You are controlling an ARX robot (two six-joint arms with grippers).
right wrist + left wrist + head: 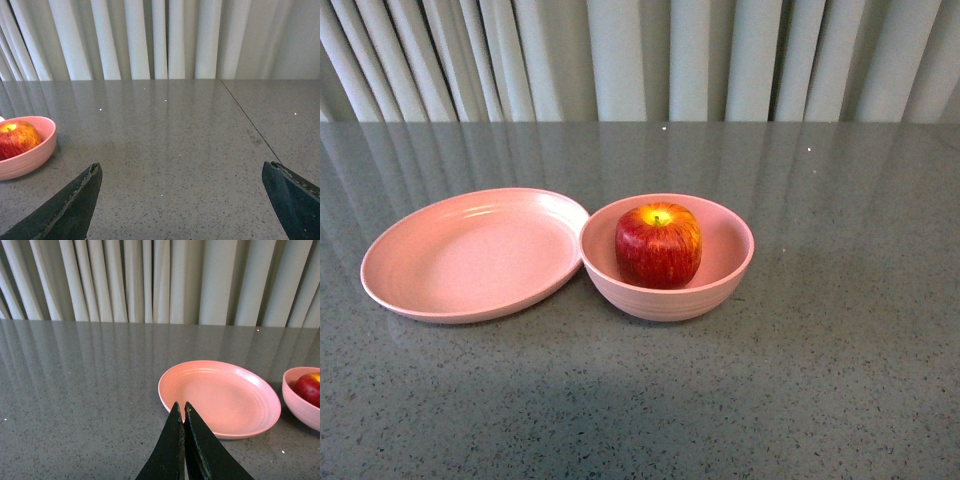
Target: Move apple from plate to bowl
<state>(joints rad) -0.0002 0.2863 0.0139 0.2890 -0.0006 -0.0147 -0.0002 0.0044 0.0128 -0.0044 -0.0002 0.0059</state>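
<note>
The red apple (pixel 658 245) sits upright inside the deep pink bowl (pixel 730 278), yellow stem patch up. The shallow pink plate (pixel 470 255) lies empty to the bowl's left, its rim touching the bowl. Neither arm shows in the front view. In the left wrist view my left gripper (pixel 181 407) is shut and empty, its black tips just short of the plate (pixel 220 397); the bowl (pixel 300 405) and apple (pixel 310 387) show at the edge. In the right wrist view my right gripper (pixel 182 170) is open and empty, away from the bowl (pixel 30 155) holding the apple (pixel 17 140).
A grey speckled tabletop (pixel 840 380) carries everything. A pale pleated curtain (pixel 640 60) hangs behind the far edge. A thin seam (pixel 247 122) runs across the tabletop in the right wrist view.
</note>
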